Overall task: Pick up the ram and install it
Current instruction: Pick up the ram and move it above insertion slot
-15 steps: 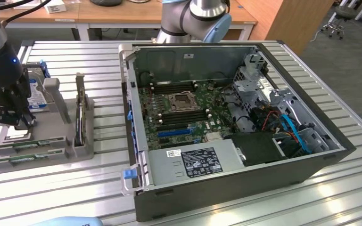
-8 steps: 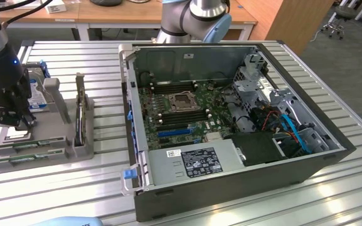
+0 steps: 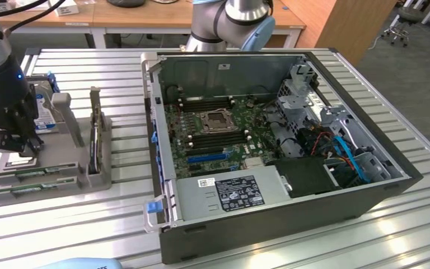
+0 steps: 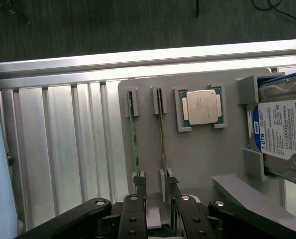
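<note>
Holds both fingers (image 4: 137, 209) a little apart, clasping nothing. Poises the gripper (image 4: 156, 183) over one end of the grey tray (image 4: 203, 159), straddling a ram stick (image 4: 163, 134); cannot tell whether either finger touches it. Stands on its long edge in a tray slot, just beside the CPU (image 4: 202, 107), with a second ram stick (image 4: 134, 134) in the neighbouring slot, roughly in line with one finger. Lies well apart from the open computer case (image 3: 275, 140) in the exterior view.

Looks light, thin and stiff, yet probably fragile: likely to suffer if twisted or squeezed hard across the chips. Probably best pinched on the two flat faces near the exposed upper edge, keeping off the edge seated in the slot. Should need only a gentle, square grip, since smooth faces may slip.
</note>
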Robot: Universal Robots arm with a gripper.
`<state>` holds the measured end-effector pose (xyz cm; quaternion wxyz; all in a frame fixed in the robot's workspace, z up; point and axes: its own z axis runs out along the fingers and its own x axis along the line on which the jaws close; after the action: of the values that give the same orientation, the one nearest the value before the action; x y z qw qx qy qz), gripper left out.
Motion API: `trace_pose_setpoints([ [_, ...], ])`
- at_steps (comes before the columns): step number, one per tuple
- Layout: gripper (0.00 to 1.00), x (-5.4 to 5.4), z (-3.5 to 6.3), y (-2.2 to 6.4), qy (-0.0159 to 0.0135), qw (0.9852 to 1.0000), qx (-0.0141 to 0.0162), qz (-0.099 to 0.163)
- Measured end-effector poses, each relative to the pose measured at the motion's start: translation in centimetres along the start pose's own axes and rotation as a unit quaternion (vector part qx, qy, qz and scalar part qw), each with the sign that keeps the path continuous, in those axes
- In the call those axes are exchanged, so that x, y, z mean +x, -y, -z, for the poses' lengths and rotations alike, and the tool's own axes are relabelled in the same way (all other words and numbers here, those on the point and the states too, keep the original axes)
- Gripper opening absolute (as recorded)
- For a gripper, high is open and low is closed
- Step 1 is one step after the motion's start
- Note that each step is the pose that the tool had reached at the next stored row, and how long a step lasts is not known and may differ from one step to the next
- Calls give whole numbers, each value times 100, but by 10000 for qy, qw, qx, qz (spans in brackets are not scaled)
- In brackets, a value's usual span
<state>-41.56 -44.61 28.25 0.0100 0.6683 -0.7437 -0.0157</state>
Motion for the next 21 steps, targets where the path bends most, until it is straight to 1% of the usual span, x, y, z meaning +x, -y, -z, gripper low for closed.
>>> trace_pose_setpoints([
  [21,29,1,-134,5,2,10000,16,0],
])
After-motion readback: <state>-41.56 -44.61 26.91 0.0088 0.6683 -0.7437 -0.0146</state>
